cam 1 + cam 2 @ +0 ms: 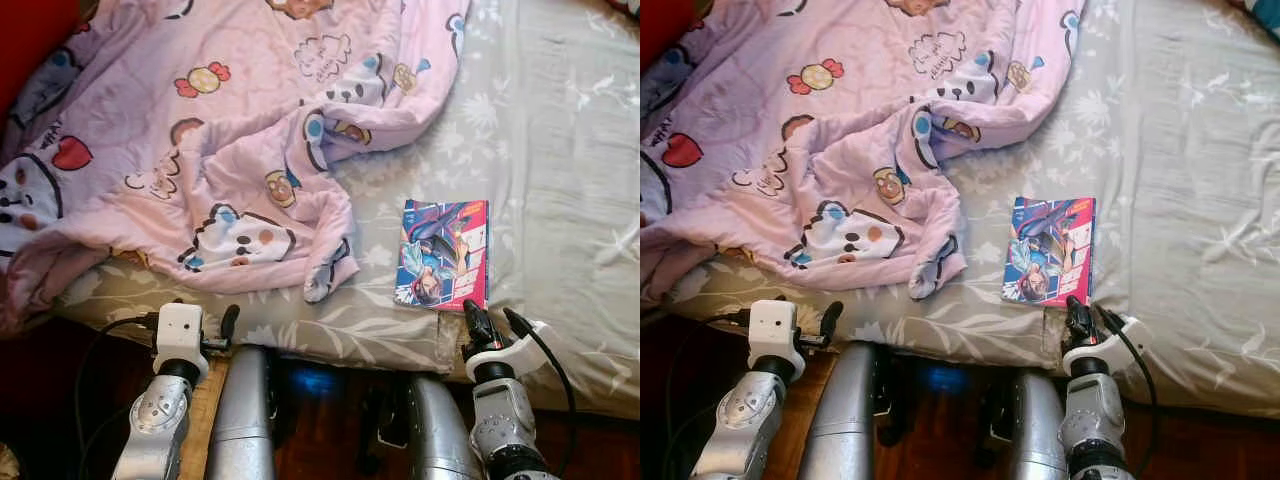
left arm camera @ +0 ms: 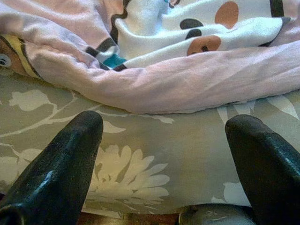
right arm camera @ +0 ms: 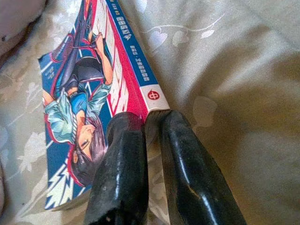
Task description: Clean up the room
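Note:
A comic book [image 1: 443,253] with a red and blue cover lies flat on the grey floral bed sheet [image 1: 560,150], close to the bed's front edge. My right gripper [image 1: 480,322] is nearly shut, and its tips rest against the book's near right corner [image 3: 150,101] at the spine end. A crumpled pink cartoon blanket [image 1: 220,130] covers the left half of the bed. My left gripper [image 2: 164,126] is open with nothing between its fingers. It hovers at the bed's front edge, facing a fold of the blanket [image 2: 178,79].
The mattress edge [image 1: 360,345] runs across in front of me, with dark wooden floor [image 1: 330,420] below it. A red object [image 1: 30,30] sits at the far left corner. Bare sheet stretches to the right of the book.

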`<state>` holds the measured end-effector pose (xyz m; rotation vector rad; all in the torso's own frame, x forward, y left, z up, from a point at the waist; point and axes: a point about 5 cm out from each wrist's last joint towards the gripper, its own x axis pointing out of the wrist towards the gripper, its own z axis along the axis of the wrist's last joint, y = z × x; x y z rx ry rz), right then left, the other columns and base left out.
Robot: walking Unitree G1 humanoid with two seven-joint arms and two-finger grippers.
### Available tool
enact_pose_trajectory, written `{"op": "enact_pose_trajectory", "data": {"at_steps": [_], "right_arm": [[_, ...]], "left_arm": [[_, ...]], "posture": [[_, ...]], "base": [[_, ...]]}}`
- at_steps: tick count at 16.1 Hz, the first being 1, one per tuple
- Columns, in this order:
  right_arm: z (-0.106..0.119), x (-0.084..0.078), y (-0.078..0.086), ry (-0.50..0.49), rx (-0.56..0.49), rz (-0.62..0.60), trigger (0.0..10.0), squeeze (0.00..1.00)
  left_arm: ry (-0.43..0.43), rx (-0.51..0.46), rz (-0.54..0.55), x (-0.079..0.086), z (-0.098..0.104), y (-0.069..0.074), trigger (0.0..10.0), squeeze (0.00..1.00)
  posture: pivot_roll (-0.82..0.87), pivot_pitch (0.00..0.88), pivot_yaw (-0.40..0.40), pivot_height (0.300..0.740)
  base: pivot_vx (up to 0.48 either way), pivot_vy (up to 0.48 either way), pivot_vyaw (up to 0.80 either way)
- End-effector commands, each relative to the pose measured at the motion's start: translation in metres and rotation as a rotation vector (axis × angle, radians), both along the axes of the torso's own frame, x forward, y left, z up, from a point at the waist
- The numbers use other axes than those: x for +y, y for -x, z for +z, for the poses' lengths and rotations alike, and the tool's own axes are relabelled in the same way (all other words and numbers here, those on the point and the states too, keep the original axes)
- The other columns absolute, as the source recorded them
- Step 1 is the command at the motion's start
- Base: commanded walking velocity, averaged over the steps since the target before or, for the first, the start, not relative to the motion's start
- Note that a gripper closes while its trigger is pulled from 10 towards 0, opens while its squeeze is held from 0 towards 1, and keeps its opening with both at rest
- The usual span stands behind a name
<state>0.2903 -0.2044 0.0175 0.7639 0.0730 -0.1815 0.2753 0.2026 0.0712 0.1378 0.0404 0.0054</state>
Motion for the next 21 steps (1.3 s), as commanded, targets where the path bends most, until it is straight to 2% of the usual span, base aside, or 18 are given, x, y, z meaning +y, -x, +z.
{"op": "enact_pose_trajectory", "data": {"at_steps": [1,4,7,9,10,15,16,17,19,21], "right_arm": [[-0.031,0.001,0.029,-0.047,0.141,-0.039,10.0,1.00],[-0.035,0.005,0.031,-0.086,0.177,-0.089,10.0,1.00],[-0.046,0.002,0.044,-0.129,0.242,-0.147,10.0,1.00],[-0.047,0.001,0.046,-0.127,0.249,-0.151,10.0,1.00],[-0.043,0.003,0.042,-0.109,0.220,-0.112,10.0,0.00],[-0.011,0.007,0.011,-0.126,0.026,-0.058,10.0,0.00],[-0.008,0.005,0.008,-0.122,0.019,-0.063,10.0,0.29],[-0.002,0.000,0.001,-0.128,0.011,-0.079,10.0,1.00],[0.001,-0.004,-0.004,-0.123,0.016,-0.092,10.0,1.00],[0.012,-0.013,-0.016,-0.129,0.009,-0.113,10.0,1.00]], "left_arm": [[-0.020,0.053,0.002,0.002,-0.014,0.008,10.0,0.00],[-0.027,0.046,-0.004,0.002,-0.016,0.010,10.0,0.00],[-0.034,0.047,-0.008,0.003,-0.018,0.013,10.0,0.00],[-0.037,0.045,-0.009,0.004,-0.018,0.014,10.0,0.00],[-0.040,0.046,-0.009,0.004,-0.019,0.014,10.0,0.00],[-0.047,0.044,-0.016,0.005,-0.018,0.014,10.0,0.00],[-0.048,0.043,-0.016,0.005,-0.018,0.014,10.0,0.00],[-0.050,0.042,-0.017,0.006,-0.017,0.014,10.0,0.00],[-0.051,0.042,-0.017,0.006,-0.017,0.015,10.0,0.00],[-0.053,0.045,-0.021,0.005,-0.017,0.017,10.0,0.00]], "posture": [[0.24,0.355,-0.043,0.608],[0.24,0.365,-0.043,0.608],[0.25,0.374,-0.040,0.608],[0.25,0.375,-0.039,0.608],[0.25,0.375,-0.037,0.608],[0.26,0.371,-0.029,0.608],[0.25,0.371,-0.027,0.608],[0.26,0.373,-0.026,0.608],[0.26,0.376,-0.021,0.608],[0.27,0.388,-0.016,0.608]], "base": [[0.000,0.000,0.00],[0.000,0.000,0.00],[0.000,0.000,0.00],[0.000,0.000,0.00],[0.000,0.000,0.00],[0.000,0.000,0.00],[0.000,0.000,0.00],[0.000,0.000,0.00],[0.000,0.000,0.00],[0.000,0.000,0.00]]}}
